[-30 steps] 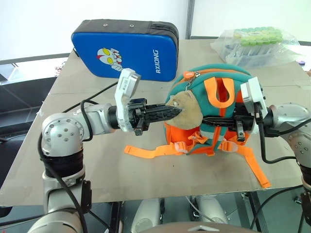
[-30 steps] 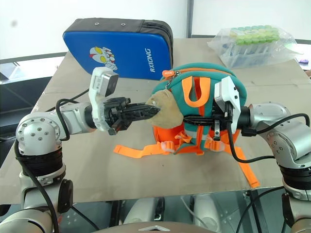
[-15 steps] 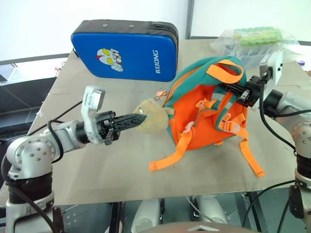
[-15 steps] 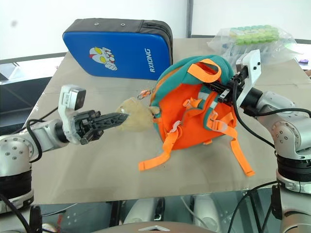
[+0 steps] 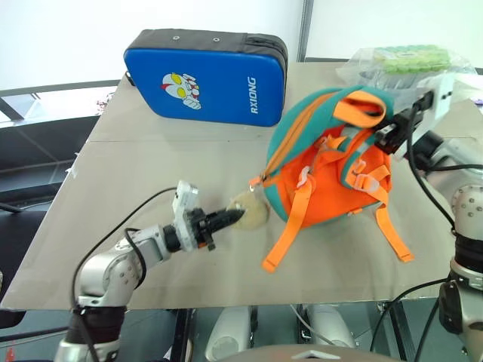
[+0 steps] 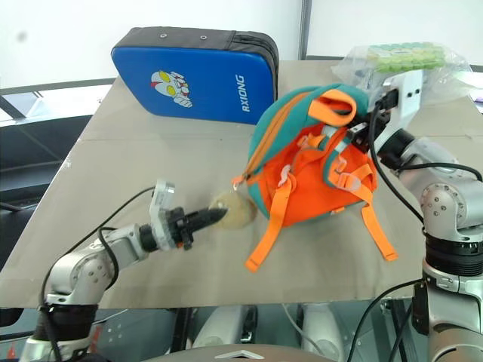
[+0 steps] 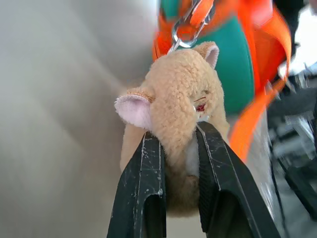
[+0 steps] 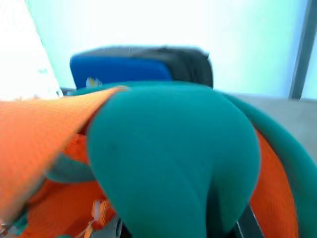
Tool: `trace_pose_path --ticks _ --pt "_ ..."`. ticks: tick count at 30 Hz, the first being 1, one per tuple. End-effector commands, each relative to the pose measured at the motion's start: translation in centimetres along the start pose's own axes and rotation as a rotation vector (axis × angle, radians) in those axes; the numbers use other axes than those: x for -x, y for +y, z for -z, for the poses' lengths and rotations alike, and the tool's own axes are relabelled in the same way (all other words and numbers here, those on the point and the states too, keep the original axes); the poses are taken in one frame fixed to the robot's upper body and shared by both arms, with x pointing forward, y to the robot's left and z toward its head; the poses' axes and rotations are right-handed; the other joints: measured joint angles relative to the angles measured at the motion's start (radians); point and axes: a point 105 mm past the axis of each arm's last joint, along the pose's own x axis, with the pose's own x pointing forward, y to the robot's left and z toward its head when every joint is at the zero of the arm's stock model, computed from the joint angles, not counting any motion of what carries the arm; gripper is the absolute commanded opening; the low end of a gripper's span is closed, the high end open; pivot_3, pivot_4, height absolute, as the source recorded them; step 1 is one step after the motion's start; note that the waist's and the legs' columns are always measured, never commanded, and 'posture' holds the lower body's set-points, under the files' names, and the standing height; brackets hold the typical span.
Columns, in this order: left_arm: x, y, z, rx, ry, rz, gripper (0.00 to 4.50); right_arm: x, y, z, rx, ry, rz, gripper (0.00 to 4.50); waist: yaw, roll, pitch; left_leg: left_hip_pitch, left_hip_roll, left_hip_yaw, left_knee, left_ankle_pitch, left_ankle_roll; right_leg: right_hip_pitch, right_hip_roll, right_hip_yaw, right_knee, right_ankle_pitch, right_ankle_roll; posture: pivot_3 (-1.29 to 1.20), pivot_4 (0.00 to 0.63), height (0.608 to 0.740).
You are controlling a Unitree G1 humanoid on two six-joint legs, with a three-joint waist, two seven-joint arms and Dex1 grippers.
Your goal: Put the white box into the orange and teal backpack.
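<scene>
Tan plush toy [image 7: 173,124]: nearest thing on the table, at 7 o'clock from the backpack, clipped to it by a metal ring
Left gripper [image 5: 226,219]: fingers nearly closed, pinching the toy by its lower half; points toward 2 o'clock, low over the table
Table [image 5: 151,173]: bare brown top from 9 to 12 o'clock of the left gripper; the near edge lies just behind that arm, so there is little room to pull back
Strap [image 5: 290,226]: loose orange strap trailing toward 6 o'clock from the backpack, near the toy; a likely snag
Backpack [image 5: 324,181]: mid-table, propped up and tilted, orange back panel facing the robot, teal shell away; long axis from 7 to 1 o'clock
Zip [image 5: 298,132]: orange line along the teal rim on the 10 o'clock side; how far it is open I cannot tell
Right gripper [image 5: 386,136]: at the backpack's 2 o'clock corner, fingers closed on the top by the handle, holding it up
Box: I cannot tell where it lies
Key relation: both grippers are occupied, the right on the backpack, the left on its toy; one must let go, and the left looks better placed, with the bare table on its side
Case [image 5: 204,79]: blue, on edge at 11 o'clock of the backpack, close beside it
Bag [image 5: 400,64]: clear, green-lidded tubes, at 1 o'clock, close behind the right gripper, limiting room there
</scene>
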Motion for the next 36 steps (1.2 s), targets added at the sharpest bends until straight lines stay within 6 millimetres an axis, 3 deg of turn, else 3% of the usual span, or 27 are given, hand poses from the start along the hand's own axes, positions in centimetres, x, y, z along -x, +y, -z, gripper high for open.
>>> trace_pose_path --ticks 1,3,5,9,11,12,15,17,19,20,21,22,25,32,36 --pt "-0.5 0.8 -5.6 -0.151 -0.156 -0.047 0.2 1.7 -0.5 -8.1 0.138 -0.318 0.054 0.0 -0.007 0.0 0.0 -0.001 0.0 0.0 0.0 0.0 0.0 -0.001 0.0 0.0 0.0 0.001 0.0 0.0 0.15 0.74" --pt "-1.7 0.6 -6.9 -0.23 -0.167 -0.047 0.2 1.7 0.1 -7.5 0.194 -0.292 0.037 0.0 -0.013 0.0 0.0 -0.001 -0.001 0.0 0.0 0.001 -0.002 -0.001 0.001 0.0 0.0 0.001 0.001 0.0 0.15 0.74" --pt "-2.8 0.6 -7.1 -0.34 -0.143 -0.064 0.2 1.9 0.7 -5.9 0.2 -0.232 0.021 0.0 -0.019 0.0 0.0 -0.001 -0.001 0.0 -0.002 0.001 -0.002 -0.002 0.002 0.0 -0.003 0.001 0.002 0.0 0.15 0.74" --pt "-4.6 0.6 -4.7 -0.436 -0.076 -0.06 0.2 2.9 0.2 0.7 0.257 0.038 0.065 0.0 -0.023 0.001 -0.001 -0.004 -0.001 0.001 -0.003 0.001 -0.002 -0.004 0.003 0.003 -0.004 0.0 0.003 0.0 0.15 0.74" --pt "-5.0 0.7 -4.0 -0.429 -0.073 -0.074 0.2 3.7 -0.2 2.8 0.244 0.113 0.09 0.0 -0.02 0.001 -0.001 -0.009 -0.002 0.001 -0.003 0.001 -0.002 -0.008 0.002 0.003 -0.004 0.0 0.003 0.0 0.15 0.74" --pt "-5.1 0.8 -3.7 -0.425 -0.07 -0.076 1.23 4.1 -0.5 3.5 0.251 0.139 0.103 0.35 -0.02 0.001 -0.001 -0.01 -0.002 0.001 -0.002 0.001 -0.002 -0.009 0.002 0.003 -0.004 0.0 0.004 0.0 0.15 0.74" --pt "-4.9 0.8 -3.3 -0.436 -0.069 -0.073 2.52 4.9 -0.7 4.4 0.262 0.179 0.108 1.53 -0.018 0.001 -0.001 -0.01 -0.003 0.002 -0.002 0.001 -0.002 -0.011 0.002 0.005 -0.005 0.0 0.004 0.0 0.15 0.74" --pt "-4.2 0.8 -3.5 -0.441 -0.07 -0.069 3.21 5.4 -0.4 3.9 0.254 0.179 0.083 2.27 -0.017 0.001 -0.001 -0.008 -0.003 0.001 -0.002 0.001 -0.001 -0.011 0.002 0.005 -0.004 0.001 0.004 0.0 0.15 0.74" --pt "-3.3 0.7 -3.6 -0.435 -0.067 -0.059 4.22 6.0 0.1 3.3 0.235 0.174 0.043 3.28 -0.017 0.001 -0.001 -0.007 -0.003 0.0 -0.002 0.0 -0.001 -0.011 0.003 0.005 -0.001 0.001 0.005 0.0 0.15 0.74" --pt "-2.8 0.7 -3.5 -0.432 -0.056 -0.054 4.5 6.5 0.5 3.1 0.224 0.187 0.015 3.75 -0.017 0.001 -0.001 -0.006 -0.003 0.0 -0.002 0.0 0.0 -0.011 0.003 0.006 0.0 0.001 0.005 0.0 0.15 0.74" --pt "-2.3 0.7 -3.4 -0.429 -0.045 -0.052 4.5 6.9 0.9 3.1 0.22 0.205 -0.015 4.22 -0.017 0.001 -0.001 -0.005 -0.003 -0.001 -0.002 -0.001 0.002 -0.01 0.003 0.006 0.001 0.002 0.005 0.0 0.15 0.74" --pt "-1.7 0.7 -3.1 -0.424 -0.029 -0.05 4.5 7.5 1.3 3.1 0.211 0.237 -0.049 4.41 -0.017 0.001 -0.001 -0.004 -0.003 -0.001 -0.002 -0.001 0.002 -0.009 0.003 0.005 0.002 0.002 0.005 0.0 0.15 0.74" --pt "0.0 1.1 -2.5 -0.461 0.026 -0.083 4.5 9.4 2.1 3.5 0.183 0.332 -0.118 4.41 -0.015 0.001 -0.001 0.0 -0.002 -0.003 -0.002 -0.002 0.003 -0.004 0.003 0.005 0.001 0.001 0.004 0.0 0.15 0.74" --pt "3.8 -0.3 -1.6 -0.471 0.066 -0.087 4.5 13.6 0.4 3.5 0.211 0.5 -0.048 4.41 -0.013 0.001 -0.001 0.005 -0.003 -0.003 -0.002 -0.002 0.004 0.003 0.001 0.006 -0.003 0.001 0.004 0.0 0.15 0.74" --pt "6.4 -0.7 -1.5 -0.456 0.068 -0.184 4.5 16.8 -1.3 3.8 0.267 0.601 0.048 4.41 -0.012 0.001 -0.001 0.005 -0.002 -0.004 -0.002 -0.002 0.004 0.004 0.001 0.006 -0.003 0.001 0.004 0.0 0.15 0.74"
